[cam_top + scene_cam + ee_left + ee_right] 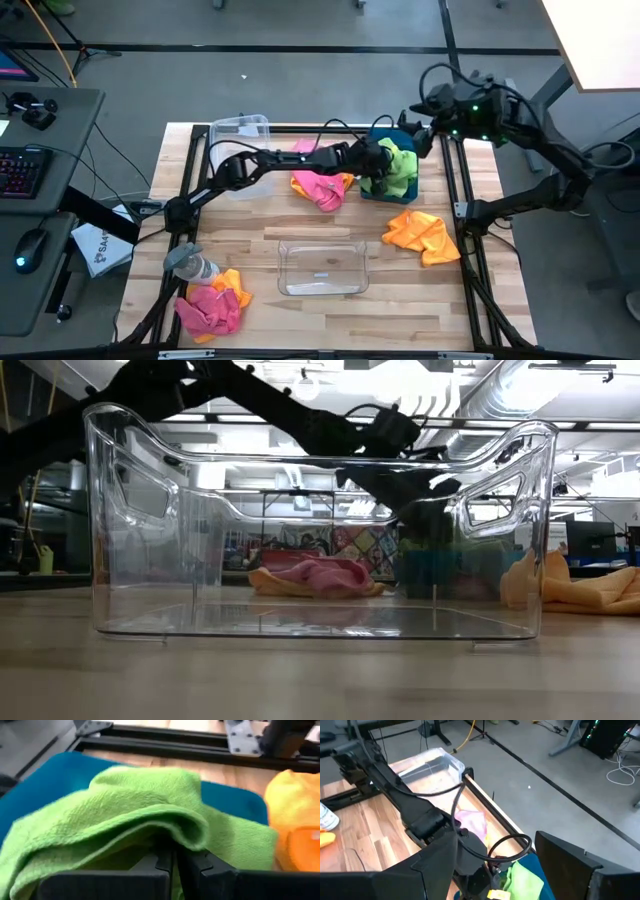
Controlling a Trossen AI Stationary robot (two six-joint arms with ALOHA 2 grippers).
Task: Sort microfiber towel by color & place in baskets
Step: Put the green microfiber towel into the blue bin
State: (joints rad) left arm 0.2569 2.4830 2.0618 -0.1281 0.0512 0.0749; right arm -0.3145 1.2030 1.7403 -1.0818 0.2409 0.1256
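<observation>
— Green towel (pixel 401 161): where was it?
— It lay in the blue basket (pixel 387 191) at the back of the table (pixel 330 310). The left gripper (pixel 377 168) was on it, its fingers (pixel 165 860) pressed together on a fold of the cloth.
— And the right gripper (pixel 424 137)?
— It hung just behind that basket, fingers spread apart.
— Other towels?
— A pink one (pixel 318 187) sat beside the basket, maybe on an orange cloth. An orange towel (pixel 424 234) lay nearby. A clear basket (pixel 322 266) sat in front, another (pixel 240 131) at the back.
</observation>
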